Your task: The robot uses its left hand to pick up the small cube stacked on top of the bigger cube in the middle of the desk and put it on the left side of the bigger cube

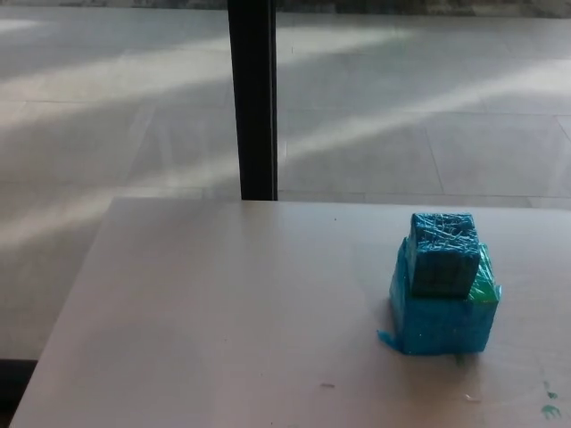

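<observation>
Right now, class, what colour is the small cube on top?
Blue, seen in the head view: the small cube.

Two cubes (small cube (443, 252), bigger cube (443, 319))

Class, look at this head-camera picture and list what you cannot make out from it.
- Both robot hands: outside the head view.
- Back and right faces of the bigger cube and small cube: turned away.
- Bigger cube's top: mostly covered by the small cube.
- Desk: near and right edges cut off by the frame.
- Green marks on desk: too small to identify.
</observation>
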### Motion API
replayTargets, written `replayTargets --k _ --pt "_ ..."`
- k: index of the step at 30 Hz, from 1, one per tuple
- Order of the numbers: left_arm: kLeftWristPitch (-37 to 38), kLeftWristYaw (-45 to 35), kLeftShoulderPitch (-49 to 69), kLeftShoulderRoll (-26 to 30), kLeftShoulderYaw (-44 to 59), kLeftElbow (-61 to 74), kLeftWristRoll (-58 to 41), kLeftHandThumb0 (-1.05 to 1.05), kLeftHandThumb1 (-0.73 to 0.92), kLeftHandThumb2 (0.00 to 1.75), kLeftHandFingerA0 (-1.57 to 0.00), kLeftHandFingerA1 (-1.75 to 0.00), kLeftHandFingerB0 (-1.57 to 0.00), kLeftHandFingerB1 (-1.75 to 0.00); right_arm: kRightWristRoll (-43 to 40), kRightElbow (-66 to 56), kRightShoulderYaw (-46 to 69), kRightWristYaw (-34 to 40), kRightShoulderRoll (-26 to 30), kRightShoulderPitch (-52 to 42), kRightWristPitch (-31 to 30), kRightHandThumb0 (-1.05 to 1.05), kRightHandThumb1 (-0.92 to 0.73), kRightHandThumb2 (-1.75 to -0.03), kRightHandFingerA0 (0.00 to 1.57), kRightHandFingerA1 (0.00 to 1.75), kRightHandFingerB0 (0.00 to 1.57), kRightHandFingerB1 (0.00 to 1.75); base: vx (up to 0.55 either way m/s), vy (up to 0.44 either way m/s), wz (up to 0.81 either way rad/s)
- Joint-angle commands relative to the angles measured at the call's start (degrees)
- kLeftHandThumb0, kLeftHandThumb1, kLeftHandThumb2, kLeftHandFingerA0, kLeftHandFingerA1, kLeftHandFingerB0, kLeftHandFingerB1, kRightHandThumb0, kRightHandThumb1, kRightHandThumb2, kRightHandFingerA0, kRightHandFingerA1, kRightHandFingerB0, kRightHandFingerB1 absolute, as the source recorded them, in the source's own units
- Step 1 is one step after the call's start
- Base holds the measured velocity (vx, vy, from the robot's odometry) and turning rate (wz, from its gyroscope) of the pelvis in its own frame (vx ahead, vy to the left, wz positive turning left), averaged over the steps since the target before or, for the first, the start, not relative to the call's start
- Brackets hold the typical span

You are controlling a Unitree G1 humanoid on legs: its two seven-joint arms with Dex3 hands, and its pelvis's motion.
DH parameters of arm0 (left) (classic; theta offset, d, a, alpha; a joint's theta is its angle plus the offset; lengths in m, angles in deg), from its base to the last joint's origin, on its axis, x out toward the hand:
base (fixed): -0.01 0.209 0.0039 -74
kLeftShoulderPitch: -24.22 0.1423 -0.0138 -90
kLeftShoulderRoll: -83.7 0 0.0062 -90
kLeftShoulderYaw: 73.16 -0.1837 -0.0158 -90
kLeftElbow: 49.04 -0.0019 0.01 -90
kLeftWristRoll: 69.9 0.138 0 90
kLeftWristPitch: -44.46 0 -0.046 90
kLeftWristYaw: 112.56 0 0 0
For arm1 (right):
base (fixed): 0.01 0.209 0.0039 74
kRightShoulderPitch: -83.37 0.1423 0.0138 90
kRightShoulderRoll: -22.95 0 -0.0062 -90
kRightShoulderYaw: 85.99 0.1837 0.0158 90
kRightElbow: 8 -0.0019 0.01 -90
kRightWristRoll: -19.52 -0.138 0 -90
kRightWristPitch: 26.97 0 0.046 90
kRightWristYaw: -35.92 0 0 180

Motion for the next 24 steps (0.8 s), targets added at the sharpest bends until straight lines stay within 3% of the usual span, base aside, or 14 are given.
replayTargets --k 1,2,6,7,8,9,10,12,13,14,17,20,21,24 --pt "-8.72 6.05 -4.65 3.64 7.83 5.93 -7.75 -0.85 0.73 1.06 -0.47 -0.57 -0.01 -0.18 -2.85 -2.22 1.87 -5.43 4.07 -0.15 1.7 -0.86 -0.62 -0.68 0.49 1.05 0.3 0.87 0.0 0.0 0.0" --pt "-10.62 4.31 -5.16 3.57 8.31 10.5 -8.9 -0.81 0.88 0.67 -0.32 -0.36 -0.04 -0.21 -2.87 -0.74 1.78 -6.09 4.22 0.53 2.23 -0.86 -0.64 -0.68 0.49 1.01 0.32 0.84 0.0 0.0 0.0" --pt "-14.04 -0.18 -19.47 8.52 0.83 21.48 -7.17 -0.78 0.74 1.04 -0.06 -0.36 -0.11 -0.35 -3.45 0.44 2.43 -6.5 3.92 0.73 3.34 -0.88 -0.63 -0.67 0.5 1.02 0.33 0.86 -0.01 -0.002 0.02" --pt "-14.31 -0.14 -19.47 8.5 0.85 21.68 -7.17 -0.78 0.74 1.04 -0.06 -0.36 -0.11 -0.35 -3.44 0.49 2.46 -6.54 3.92 0.74 3.38 -0.88 -0.63 -0.67 0.5 1.02 0.33 0.86 0.0 0.0 0.0" --pt "-13.97 -1.1 -22.54 9.42 -1.77 22.81 -5.89 -0.76 0.92 0.68 -0.11 -0.29 -0.16 -0.27 -3.53 0.03 2.5 -6.78 3.99 0.59 3.23 -0.89 -0.61 -0.67 0.49 1.06 0.31 0.88 0.0 0.0 0.0" --pt "-13.92 -0.95 -26.25 9.77 -4.43 24.0 -4.47 -0.35 0.53 1.1 -0.01 -0.49 0.0 -0.46 -3.58 0.84 2.53 -6.89 4.0 0.94 3.71 -0.89 -0.61 -0.66 0.49 1.07 0.32 0.87 0.0 0.0 0.0" --pt "-11.65 -2.64 -30.72 10.19 -9.44 25.65 -1.82 -0.66 0.91 0.67 -0.21 -0.35 -0.15 -0.29 -3.74 -0.35 2.6 -7.05 3.97 0.52 2.88 -0.86 -0.61 -0.67 0.49 1.04 0.31 0.85 0.0 0.0 0.0" --pt "-10.35 -2.31 -35.47 9.56 -14.63 28.21 1.06 -0.69 0.91 0.68 -0.28 -0.38 -0.22 -0.32 -3.6 -1.95 2.52 -7.01 3.98 -0.12 1.87 -0.85 -0.61 -0.67 0.49 1.03 0.32 0.84 0.0 0.0 0.0" --pt "-11.54 -1.77 -36.91 9.01 -15.44 28.85 1.2 -0.75 0.73 1.01 -0.26 -0.52 -0.14 -0.44 -3.61 -2.48 2.51 -7.0 3.94 -0.33 1.66 -0.82 -0.61 -0.69 0.47 1.02 0.31 0.83 0.0 0.0 0.0" --pt "-11.09 -2.57 -43.68 7.6 -22.43 32.24 4.62 -0.87 0.92 0.71 -0.15 -0.53 -0.18 -0.36 -3.58 -2.64 2.49 -7.01 3.9 -0.3 1.32 -0.85 -0.6 -0.68 0.48 1.05 0.32 0.86 0.0 0.0 0.0" --pt "-13.96 -2.36 -48.33 5.38 -25.91 35.92 3.24 -0.85 0.91 0.67 -0.51 -0.62 -0.21 -0.37 -3.1 -0.31 2.14 -7.28 4.31 0.55 3.26 -0.88 -0.62 -0.67 0.51 1.04 0.32 0.86 0.0 0.0 0.0" --pt "-7.03 -3.4 -55.97 2.25 -31.59 30.11 5.49 -0.84 0.9 0.67 -0.34 -0.54 -0.25 -0.33 -2.71 -0.29 1.87 -7.19 4.35 0.67 3.05 -0.88 -0.62 -0.66 0.51 1.04 0.33 0.84 0.0 0.0 0.0" --pt "-7.5 -3.88 -57.5 1.8 -33.57 30.66 6.4 -0.95 0.88 0.69 -0.89 -1.13 -0.24 -0.33 -2.83 -0.76 1.97 -7.13 4.22 0.57 2.47 -0.86 -0.6 -0.67 0.51 1.05 0.35 0.86 0.0 0.0 0.0" --pt "-8.55 -4.71 -61.62 1.24 -40.1 32.68 10.15 -0.94 0.92 0.7 -0.85 -0.96 -0.22 -0.34 -3.33 -0.42 2.31 -7.42 3.96 0.81 2.05 -0.87 -0.6 -0.67 0.5 1.07 0.34 0.87 0.0 0.0 0.0"
